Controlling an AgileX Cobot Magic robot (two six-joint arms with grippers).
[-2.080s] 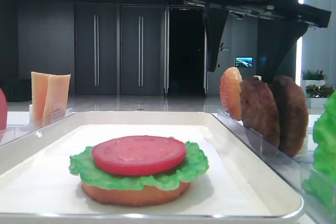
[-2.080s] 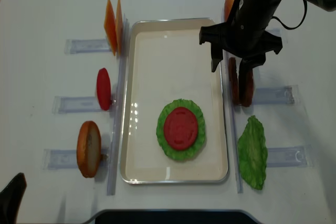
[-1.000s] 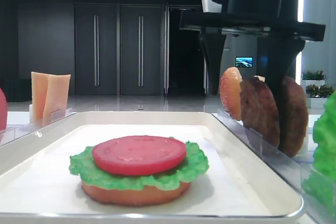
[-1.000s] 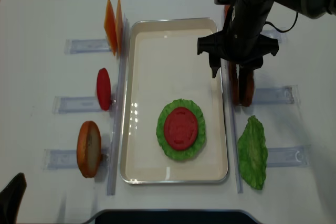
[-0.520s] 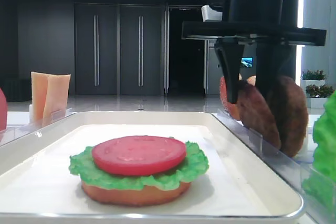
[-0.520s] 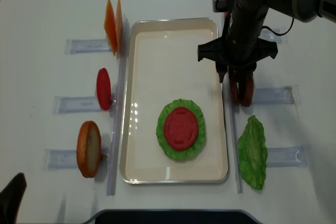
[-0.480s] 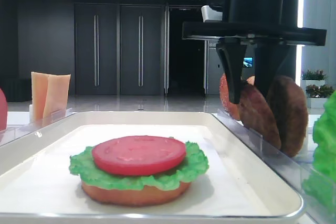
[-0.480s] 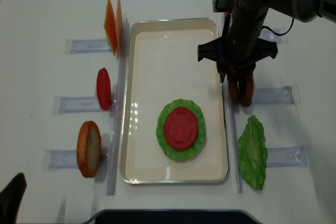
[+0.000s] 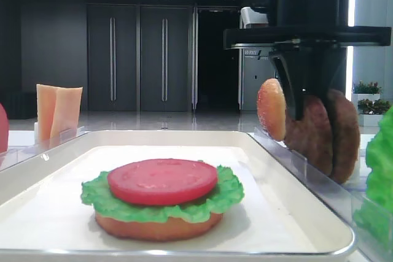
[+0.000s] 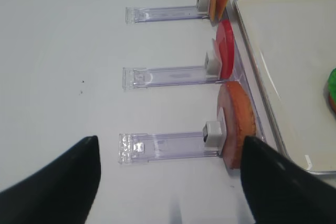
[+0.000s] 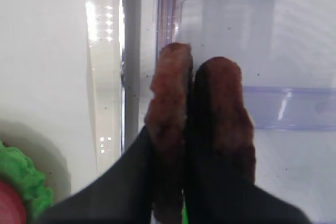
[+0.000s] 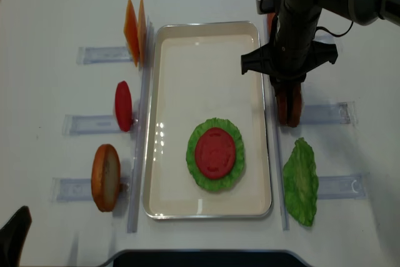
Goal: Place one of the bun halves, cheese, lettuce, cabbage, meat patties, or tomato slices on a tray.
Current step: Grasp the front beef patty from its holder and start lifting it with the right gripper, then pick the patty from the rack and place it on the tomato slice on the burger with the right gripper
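I see my right gripper [image 12: 288,94] down over the two thick dark-brown meat patties [image 12: 289,108] standing on edge in the clear plastic rack [image 12: 325,114] just right of the large cream-white tray [image 12: 206,60]. Its black fingers [image 11: 131,182] are drawn narrow and clamp the left patty [image 11: 168,124]; one finger sits in the narrow gap between the two discs. In the low view, the golden-orange bun half [image 9: 271,109] stands just behind them.

On the tray, a red tomato slice [image 12: 215,152] lies on a green ruffled lettuce leaf [image 12: 201,133], toward the near right; the far half and left strip are bare. The rack's clear wall [image 11: 165,14] runs hard along the tray's right rim.

My left gripper [image 10: 170,182] shows two dark fingers spread wide, holding nothing, near the second bun half [image 10: 237,124] outside the tray's left edge.
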